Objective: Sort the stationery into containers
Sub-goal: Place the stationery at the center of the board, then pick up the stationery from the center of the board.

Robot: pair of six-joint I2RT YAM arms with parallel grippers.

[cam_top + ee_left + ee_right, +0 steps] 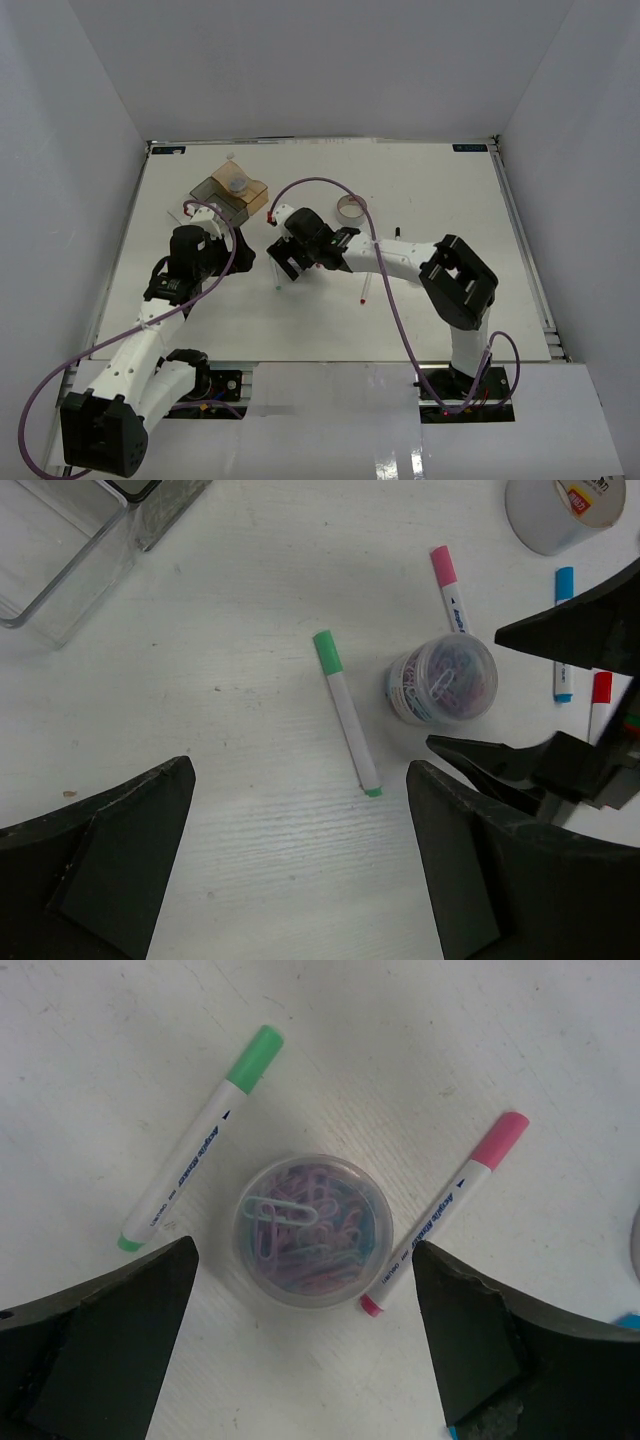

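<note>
Hovering my right gripper (302, 1252) wide over clip tub (308, 1228); left gripper (300, 780) wide too; can't read green marker (200, 1140) print.

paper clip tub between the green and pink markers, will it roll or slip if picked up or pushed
The tub stands upright on its flat base, so it probably slides rather than rolls when pushed. Its smooth clear round wall may slip in a loose grip. The loose paper clips inside likely shift if tipped.
</note>
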